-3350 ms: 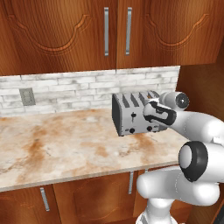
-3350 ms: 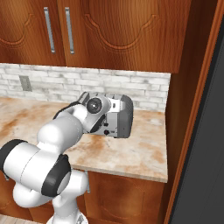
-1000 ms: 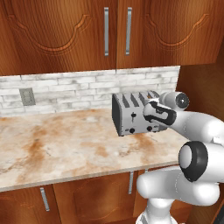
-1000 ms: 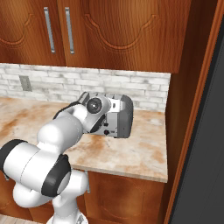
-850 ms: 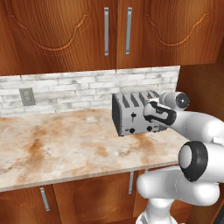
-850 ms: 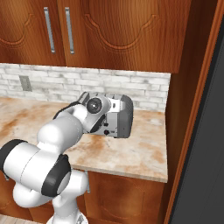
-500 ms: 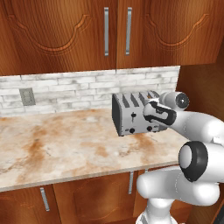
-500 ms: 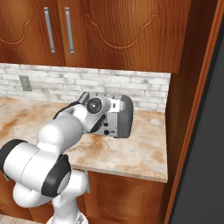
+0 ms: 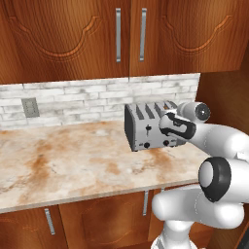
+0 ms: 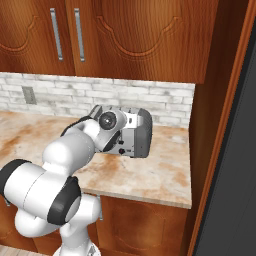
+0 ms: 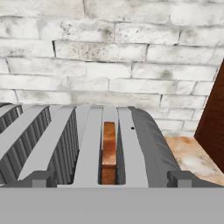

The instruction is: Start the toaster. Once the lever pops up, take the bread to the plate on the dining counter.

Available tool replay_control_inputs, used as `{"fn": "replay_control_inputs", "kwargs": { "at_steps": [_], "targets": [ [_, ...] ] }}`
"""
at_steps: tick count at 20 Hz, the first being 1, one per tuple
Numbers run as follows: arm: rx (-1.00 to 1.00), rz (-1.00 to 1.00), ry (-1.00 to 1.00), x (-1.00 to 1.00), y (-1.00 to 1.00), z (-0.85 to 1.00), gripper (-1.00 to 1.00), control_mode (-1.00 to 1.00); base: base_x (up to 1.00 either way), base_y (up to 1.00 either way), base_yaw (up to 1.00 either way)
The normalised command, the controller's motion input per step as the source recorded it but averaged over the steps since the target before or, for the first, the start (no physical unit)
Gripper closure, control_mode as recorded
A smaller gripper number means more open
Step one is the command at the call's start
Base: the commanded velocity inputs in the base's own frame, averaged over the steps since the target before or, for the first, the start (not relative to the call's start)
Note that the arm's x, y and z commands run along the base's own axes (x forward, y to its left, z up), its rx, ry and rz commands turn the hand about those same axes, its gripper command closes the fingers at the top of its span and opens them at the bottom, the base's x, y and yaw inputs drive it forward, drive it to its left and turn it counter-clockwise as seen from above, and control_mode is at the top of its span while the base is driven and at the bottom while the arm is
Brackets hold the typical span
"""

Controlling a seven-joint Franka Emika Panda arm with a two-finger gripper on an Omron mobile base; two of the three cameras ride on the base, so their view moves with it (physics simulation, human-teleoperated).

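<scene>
White brick wall stands behind the toaster (image 11: 87, 144), which sits just ahead of the gripper (image 9: 171, 127); the jaws are spread wide and grasp nothing, probably waiting for the lever. Four slots are there, and one bread (image 11: 109, 151) stands in the slot right of center.

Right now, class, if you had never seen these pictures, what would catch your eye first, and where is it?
First comes the silver toaster at the back of the marbled counter, against the white brick wall under wooden cabinets. The white robot arm reaches to its front, the open gripper at the toaster's right end. In the hand view, a brown bread slice sits down in the rightmost slot.
</scene>
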Motion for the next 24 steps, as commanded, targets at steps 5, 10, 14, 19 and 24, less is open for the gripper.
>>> {"fn": "replay_control_inputs", "kwargs": {
  "at_steps": [5, 10, 14, 19, 24],
  "targets": [
    [0.0, 0.0, 0.0, 0.0, 0.0, 0.0, -1.0, -1.0, 0.0, 0.0, 0.0],
    [0.0, 0.0, 0.0, 0.0, 0.0, 0.0, -1.0, -1.0, 0.0, 0.0, 0.0],
    [0.0, 0.0, 0.0, 0.0, 0.0, 0.0, -1.0, -1.0, 0.0, 0.0, 0.0],
    [0.0, 0.0, 0.0, 0.0, 0.0, 0.0, -1.0, -1.0, 0.0, 0.0, 0.0],
    [0.0, 0.0, 0.0, 0.0, 0.0, 0.0, -1.0, -1.0, 0.0, 0.0, 0.0]
  ]
}}
